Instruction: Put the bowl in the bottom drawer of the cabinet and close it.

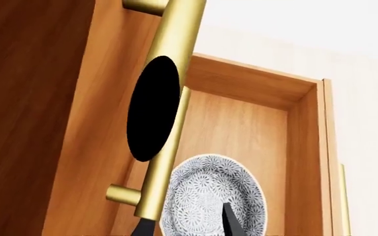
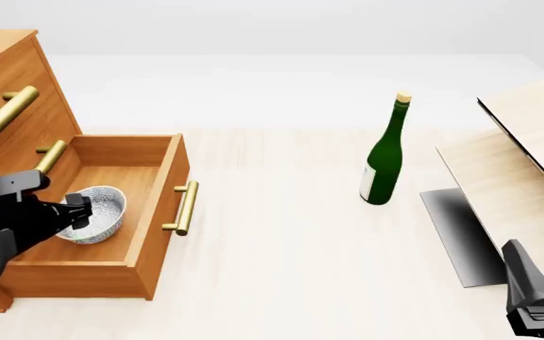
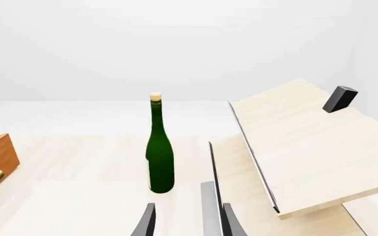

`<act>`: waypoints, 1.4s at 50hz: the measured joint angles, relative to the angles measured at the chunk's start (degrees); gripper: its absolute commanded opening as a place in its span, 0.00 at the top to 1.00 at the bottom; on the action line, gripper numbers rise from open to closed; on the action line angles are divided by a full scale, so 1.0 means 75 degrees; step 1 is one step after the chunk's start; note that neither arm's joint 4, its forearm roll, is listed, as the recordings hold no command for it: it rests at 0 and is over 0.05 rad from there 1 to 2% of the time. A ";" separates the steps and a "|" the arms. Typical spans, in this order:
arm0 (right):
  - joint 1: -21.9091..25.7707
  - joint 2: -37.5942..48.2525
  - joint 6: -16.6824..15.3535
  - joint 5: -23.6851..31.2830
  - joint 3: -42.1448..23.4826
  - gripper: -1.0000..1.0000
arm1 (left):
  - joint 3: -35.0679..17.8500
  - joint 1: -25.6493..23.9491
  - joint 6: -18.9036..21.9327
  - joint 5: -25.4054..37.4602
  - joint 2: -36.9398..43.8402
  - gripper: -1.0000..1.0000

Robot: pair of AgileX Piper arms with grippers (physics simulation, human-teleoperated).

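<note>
The cabinet (image 2: 8, 106) stands at the far left, and its bottom drawer (image 2: 149, 212) is pulled wide open, its brass handle (image 2: 185, 207) facing the table. The speckled white bowl (image 2: 97, 212) rests on the drawer floor (image 1: 241, 128). My left gripper (image 2: 79, 210) reaches down into the drawer and is open. In the left wrist view one fingertip (image 1: 228, 216) shows over the bowl (image 1: 208, 191) and the other lies outside its rim. My right gripper (image 2: 527, 276) is open and empty near the front right corner, far from the cabinet.
The middle drawer's brass handle (image 1: 169, 98) passes close in front of my left wrist. A tall green bottle (image 2: 384, 159) stands mid-table. Tilted pale wooden boards (image 2: 527, 177) fill the right side above a dark grey plate (image 2: 456, 234), and a black block (image 3: 340, 98) sits on them.
</note>
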 measured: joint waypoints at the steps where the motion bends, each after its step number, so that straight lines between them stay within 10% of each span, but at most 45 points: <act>1: 0.0000 0.0000 0.0000 0.0000 0.0000 0.00 | 0.0000 -0.0002 0.0003 0.0015 -0.0022 0.00; 70: 0.0000 0.0000 0.0000 0.0000 0.0000 0.00 | 0.0029 -0.0676 0.0268 0.1716 -0.2500 0.00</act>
